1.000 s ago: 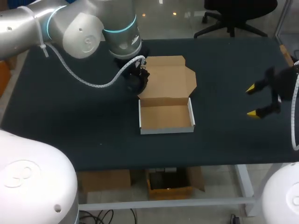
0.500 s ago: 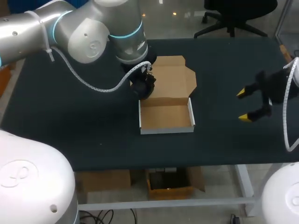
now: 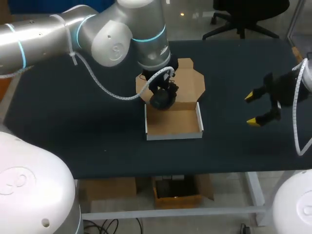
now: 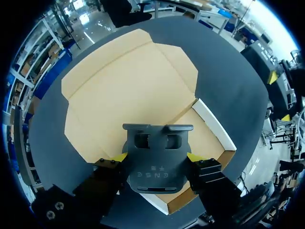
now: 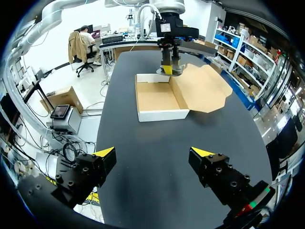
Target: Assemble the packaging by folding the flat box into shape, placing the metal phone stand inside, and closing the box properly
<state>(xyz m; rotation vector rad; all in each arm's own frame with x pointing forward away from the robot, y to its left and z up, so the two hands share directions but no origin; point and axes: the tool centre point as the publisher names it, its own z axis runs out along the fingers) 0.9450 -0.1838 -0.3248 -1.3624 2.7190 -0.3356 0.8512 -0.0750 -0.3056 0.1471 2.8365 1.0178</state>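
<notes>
Left gripper (image 4: 157,156) clamped on stand (image 4: 157,172), over rear edge of box (image 3: 174,135) tray, at 11 o'clock of tray centre. Lid (image 3: 189,83) open, at tray's 12 o'clock. Right gripper (image 3: 250,109) jaws apart, empty, at box's 3 o'clock, well apart

Box lid (image 3: 189,80) partly behind left arm (image 3: 117,41)

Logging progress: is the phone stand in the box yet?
Out: the left tool grips the stand over the box, whose tray is empty.
</notes>
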